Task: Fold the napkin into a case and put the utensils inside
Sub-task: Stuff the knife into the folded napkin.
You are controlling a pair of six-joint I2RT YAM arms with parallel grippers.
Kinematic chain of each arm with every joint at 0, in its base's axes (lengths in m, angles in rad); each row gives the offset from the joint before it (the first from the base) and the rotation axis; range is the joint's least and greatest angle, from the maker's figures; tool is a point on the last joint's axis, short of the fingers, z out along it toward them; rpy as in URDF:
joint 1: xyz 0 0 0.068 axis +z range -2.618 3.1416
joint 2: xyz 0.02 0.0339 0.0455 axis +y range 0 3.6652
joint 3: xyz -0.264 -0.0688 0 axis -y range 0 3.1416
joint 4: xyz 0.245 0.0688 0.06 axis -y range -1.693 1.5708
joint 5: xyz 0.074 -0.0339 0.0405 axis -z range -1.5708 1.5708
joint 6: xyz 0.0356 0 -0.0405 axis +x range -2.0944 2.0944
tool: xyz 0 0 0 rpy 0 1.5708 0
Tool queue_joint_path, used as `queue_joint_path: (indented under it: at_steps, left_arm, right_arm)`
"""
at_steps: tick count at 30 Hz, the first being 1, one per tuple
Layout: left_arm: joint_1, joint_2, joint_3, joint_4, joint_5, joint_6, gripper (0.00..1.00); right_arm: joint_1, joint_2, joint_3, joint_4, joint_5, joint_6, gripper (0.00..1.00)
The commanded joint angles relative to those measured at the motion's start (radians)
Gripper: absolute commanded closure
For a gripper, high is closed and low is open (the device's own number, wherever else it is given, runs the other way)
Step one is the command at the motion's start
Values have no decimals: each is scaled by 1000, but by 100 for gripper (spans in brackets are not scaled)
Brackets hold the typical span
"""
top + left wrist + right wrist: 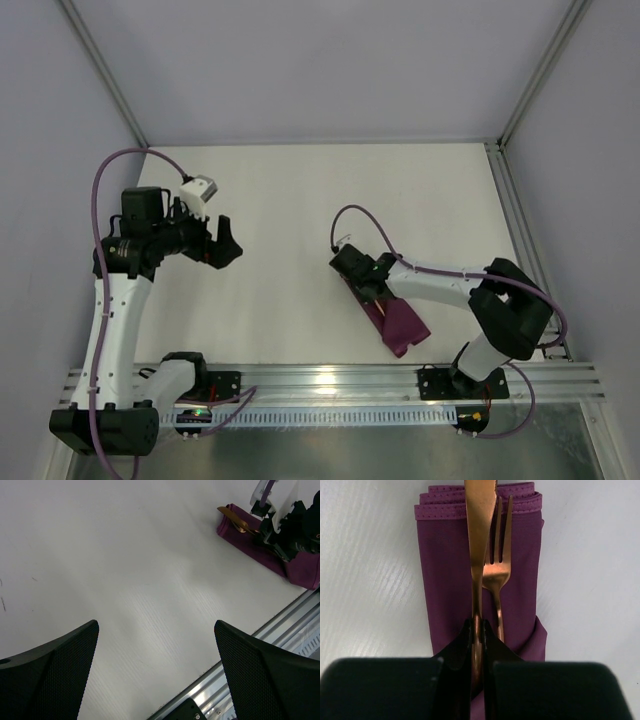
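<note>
The plum-purple napkin lies folded as a narrow oblong case on the white table, right of centre near the front. My right gripper is shut on the handle of a copper knife, held lengthwise over the case. A copper fork lies beside the knife on the cloth, its handle running under a fold at the case's near end. From the top view the right gripper sits over the case's far end. My left gripper hangs open and empty over bare table at the left, far from the case.
An aluminium rail runs along the table's near edge, holding both arm bases. A metal frame strip lines the right side. Pale enclosure walls close in the back and sides.
</note>
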Motion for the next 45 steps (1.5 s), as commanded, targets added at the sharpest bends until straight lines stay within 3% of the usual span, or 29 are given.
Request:
queue_joint_path:
  at_steps: [1, 11, 14, 15, 25, 35, 45]
  left_arm:
    - [1, 2, -5, 27, 18, 19, 1]
    - [1, 11, -5, 32, 14, 19, 1]
    - [1, 10, -5, 32, 12, 21, 1]
    - [1, 11, -5, 30, 14, 21, 1]
    - [1, 17, -5, 25, 14, 30, 1]
    - [1, 16, -2, 22, 12, 33, 1]
    - [1, 22, -5, 22, 14, 33, 1]
  right_arm:
    - [11, 15, 23, -33, 8, 14, 97]
    - [11, 89, 65, -49, -35, 14, 94]
    - [11, 98, 79, -63, -38, 10, 83]
    - [11, 92, 95, -76, -40, 8, 74]
    - [9, 18, 302, -147, -118, -67, 55]
    - [-57, 271, 481, -34, -87, -202, 57]
    - [-61, 354, 513, -15, -65, -285, 63]
